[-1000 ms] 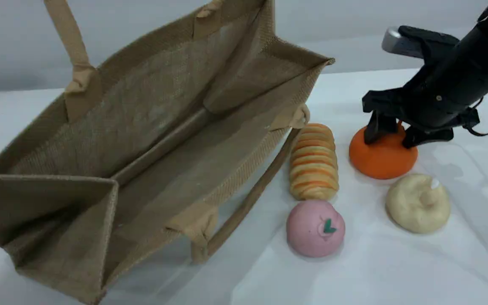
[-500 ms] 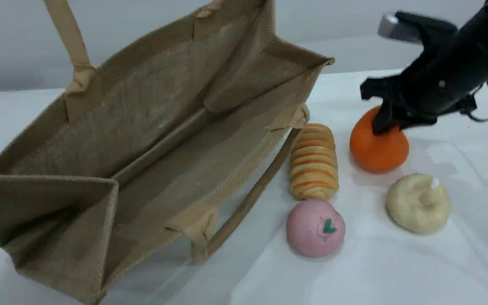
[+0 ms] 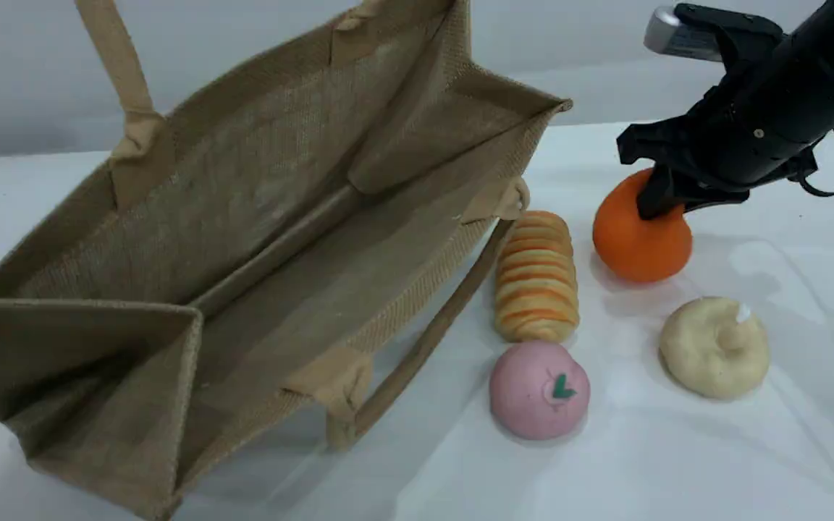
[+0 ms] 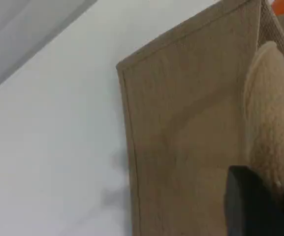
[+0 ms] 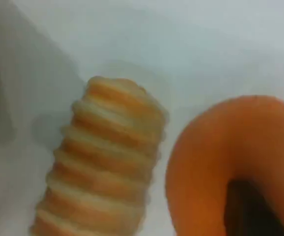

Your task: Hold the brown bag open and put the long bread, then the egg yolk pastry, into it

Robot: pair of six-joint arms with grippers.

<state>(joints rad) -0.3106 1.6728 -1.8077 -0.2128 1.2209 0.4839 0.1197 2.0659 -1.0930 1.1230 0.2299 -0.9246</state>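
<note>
A large tan-brown woven jute tote, the brown bag (image 3: 265, 181), stands on the white table (image 3: 677, 463) at the left of the scene view. Its mouth gapes wide and its inside shows only bare woven walls and floor. Its far handle (image 3: 116, 65), a pale beige strap, rises straight up out of the top of the picture. In the left wrist view this strap (image 4: 267, 108) runs down into the dark tips of the left gripper (image 4: 279, 201), which are closed on it. The near handle (image 3: 424, 340) lies slack on the table. Just beside that handle lies the long bread (image 3: 536, 275), an oblong ridged loaf in pale yellow with orange stripes, flat on the table outside the bag. The black right gripper (image 3: 657, 202) is to the bread's right and farther back, not touching it. Its fingers are pinched together on the top of an orange pear-shaped item (image 3: 638, 242), which leans toward the bag. The right wrist view shows the bread (image 5: 102, 162) beside the orange item (image 5: 230, 147), with a narrow strip of table between them. The egg yolk pastry (image 3: 714, 347), a cream-white lumpy bun with a knob on top, sits on the table nearer the camera than the right gripper, apart from it. A pink ball with a green leaf mark (image 3: 538, 391) sits just in front of the bread's near end.
</note>
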